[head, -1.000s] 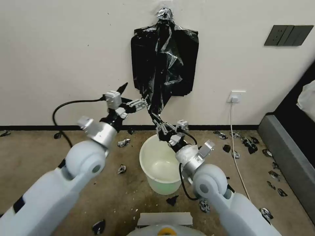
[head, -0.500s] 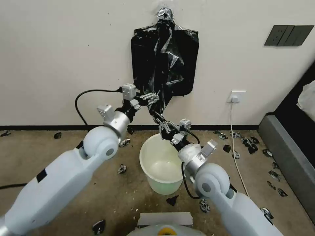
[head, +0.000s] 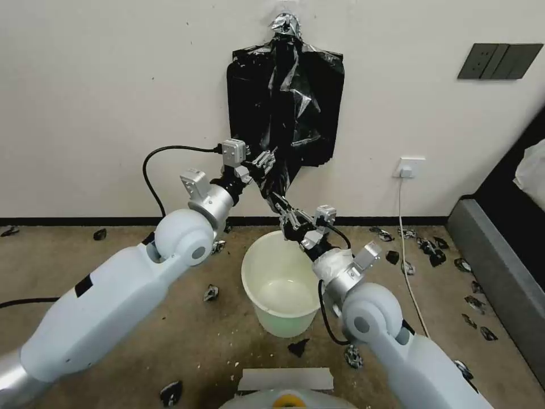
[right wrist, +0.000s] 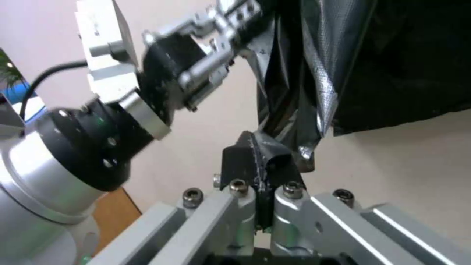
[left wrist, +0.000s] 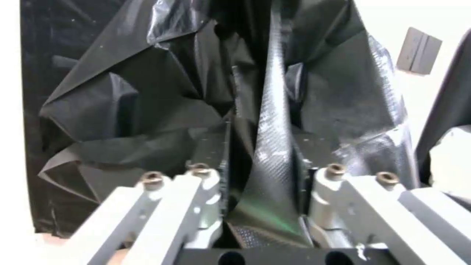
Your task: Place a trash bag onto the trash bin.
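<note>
The trash bag [head: 292, 108] hangs crinkled from a taped spot high on the wall, in front of a flat stack of black bags [head: 329, 113]. Its lower end is pulled into a taut strand. My right gripper [head: 282, 205] is shut on the strand's tip [right wrist: 267, 154], just above the far rim of the white trash bin [head: 250, 292]. My left gripper [head: 267, 162] is higher up, closing, its fingers on either side of the strand [left wrist: 267, 147]. The right wrist view has the left gripper [right wrist: 238, 14] at the bag's [right wrist: 319, 55] edge.
Torn black scraps [head: 431, 253] litter the tan floor around the bin. A white cable [head: 411, 284] runs down from a wall socket [head: 409, 167]. Dark furniture [head: 505, 267] lines the right side. My own base [head: 286, 392] sits just before the bin.
My left arm has swung right to the bag, bringing its closing fingers around the strand. The right gripper has shifted slightly right and up, still holding the tip.
</note>
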{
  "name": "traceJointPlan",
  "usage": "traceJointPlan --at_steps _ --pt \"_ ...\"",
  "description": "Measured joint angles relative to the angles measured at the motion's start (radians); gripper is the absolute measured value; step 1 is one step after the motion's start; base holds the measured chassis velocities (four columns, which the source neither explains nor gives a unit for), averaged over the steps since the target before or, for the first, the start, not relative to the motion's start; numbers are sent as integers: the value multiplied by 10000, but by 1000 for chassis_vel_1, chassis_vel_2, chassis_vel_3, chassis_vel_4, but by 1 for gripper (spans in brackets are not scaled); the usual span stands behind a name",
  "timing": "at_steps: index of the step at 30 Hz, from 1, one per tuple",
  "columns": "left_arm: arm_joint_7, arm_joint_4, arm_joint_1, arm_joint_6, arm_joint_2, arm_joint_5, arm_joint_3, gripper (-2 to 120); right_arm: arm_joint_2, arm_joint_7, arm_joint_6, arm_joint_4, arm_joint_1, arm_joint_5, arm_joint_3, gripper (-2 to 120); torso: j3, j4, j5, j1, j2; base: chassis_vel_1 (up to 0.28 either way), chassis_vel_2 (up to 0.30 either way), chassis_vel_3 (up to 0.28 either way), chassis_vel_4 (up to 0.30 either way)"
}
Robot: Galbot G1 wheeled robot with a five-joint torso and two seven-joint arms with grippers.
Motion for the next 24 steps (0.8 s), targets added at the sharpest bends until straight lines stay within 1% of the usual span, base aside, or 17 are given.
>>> traceJointPlan --at_steps 1,4,5,6,7,10,15,17,18,19,20,21,22,23,24 --pt "0 0 0 0 0 0 0 22 0 0 0 0 0 0 0 0 0 0 0 0 0 0 0 0 0" --pt "5 160 -54 -10 -55 90 151 7 4 35 0 53 0 72 25 0 0 1 -1 0 0 0 0 0 0" --pt "5 160 -54 -10 -55 90 151 7 4 35 0 53 0 72 25 0 0 1 -1 0 0 0 0 0 0" --pt "2 194 -99 -14 -99 94 190 3 -8 47 0 89 -5 89 51 0 0 1 -1 0 0 0 0 0 0" --pt "-5 218 -143 -19 -130 95 213 0 -29 61 0 134 -12 111 91 0 0 0 -1 0 0 0 0 0 0" --pt "-60 205 -177 -38 -129 71 195 0 -92 82 -1 224 -28 129 186 0 0 0 0 0 0 0 0 0 0" --pt "-162 -133 -86 -62 116 -164 -153 0 -254 361 -106 430 -125 -114 396 0 -1 0 1 0 0 0 0 0 0" --pt "-169 -337 71 -69 288 -239 -407 0 -447 639 -250 625 -223 -628 485 9 0 1 3 0 0 0 0 0 0" --pt "-169 -337 71 -69 288 -239 -407 0 -447 639 -250 625 -223 -628 485 9 0 1 3 0 0 0 0 0 0" --pt "-170 -440 176 -71 341 -245 -546 0 -575 742 -318 721 -273 -796 537 14 0 1 2 0 0 0 0 0 0" --pt "-169 -557 304 -72 384 -248 -722 0 -823 877 -445 898 -354 -970 617 17 0 1 0 0 0 0 0 0 0" --pt "-164 -696 496 -78 430 -247 -997 0 -1162 1026 -592 1115 -459 -1165 719 24 -1 1 -3 0 0 0 0 0 0" --pt "-158 -833 692 -79 472 -247 -1268 0 -1512 1164 -738 1328 -571 -1421 825 28 -1 -1 4 0 0 0 0 0 0" --pt "-158 -833 692 -79 472 -247 -1268 0 -1512 1164 -738 1328 -571 -1421 825 28 -1 -1 4 0 0 0 0 0 0" --pt "-158 -917 824 -88 511 -244 -1432 0 -1736 1261 -817 1456 -637 -1566 905 32 -1 1 3 0 0 0 0 0 0"
